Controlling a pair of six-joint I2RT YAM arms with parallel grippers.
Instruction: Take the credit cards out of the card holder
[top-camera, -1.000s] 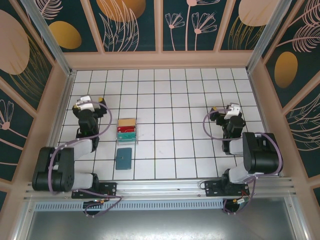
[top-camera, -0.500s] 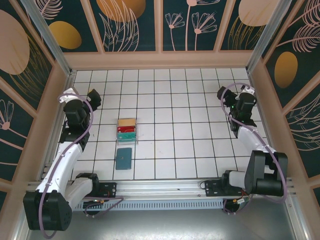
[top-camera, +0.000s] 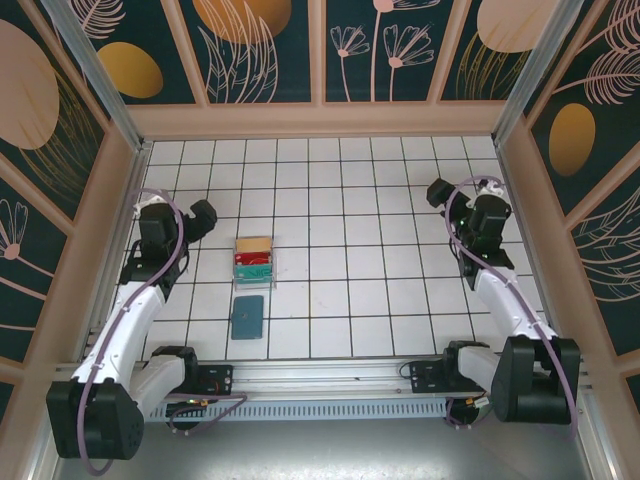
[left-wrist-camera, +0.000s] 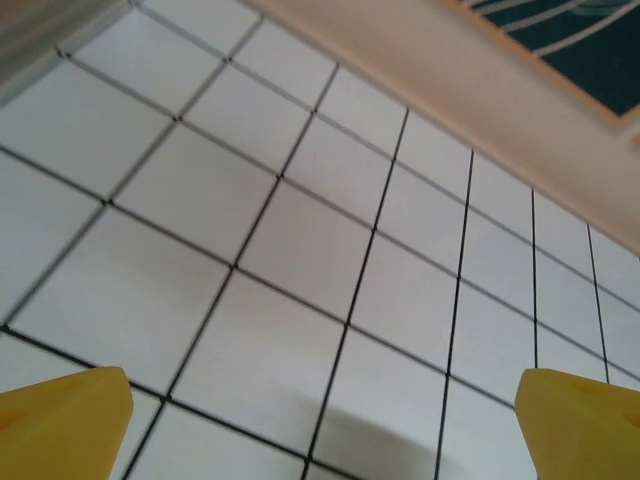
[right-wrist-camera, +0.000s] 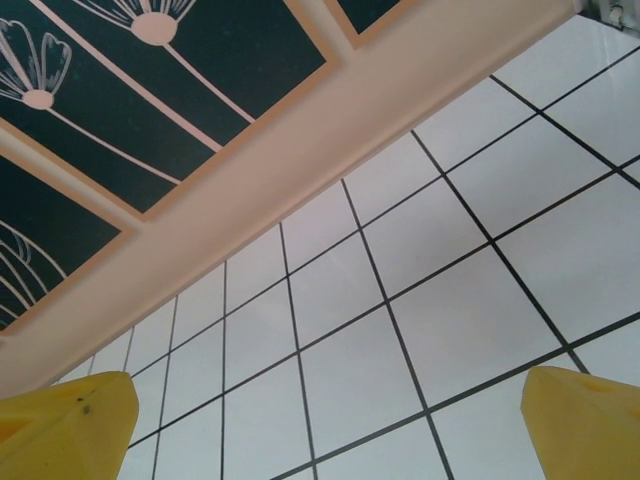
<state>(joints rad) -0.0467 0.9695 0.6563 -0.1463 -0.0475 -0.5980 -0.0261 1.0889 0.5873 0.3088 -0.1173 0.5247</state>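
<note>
Card holder (top-camera: 247, 316) first: found it lying flat on the white-tiled counter (top-camera: 340, 250), in the left half and close to the near edge, roughly ahead of the left arm's base. Read its long axis as running near-to-far, short edges facing the bases and the back wall. Could settle, from above, the credit cards' whereabouts; judged them held in the clear plastic tray. Noted a clear plastic tray (top-camera: 254, 262) with tan, red and green contents just beyond the holder's far short edge, parted from it by a narrow strip of tile.

Placed the left tool (top-camera: 203, 217) farther out than the tray and to its left, with the holder back toward the bases and slightly inward from it, and the tray close to that line. Saw its yellow fingertips (left-wrist-camera: 62, 425) spread wide at the bottom corners of the left wrist view, with nothing between them but bare tile: released and empty. Saw the left arm stretched out along the left wall, wrist turned inward toward the middle of the counter.

Placed the right tool (top-camera: 438, 190) well apart, across the counter near the far right, likewise spread and empty, fingertips (right-wrist-camera: 66, 425) framing tile and the back wall. Judged the left arm the nearer one. Reckoned the coming move a draw back and down toward the holder, kept clear of the tray.
</note>
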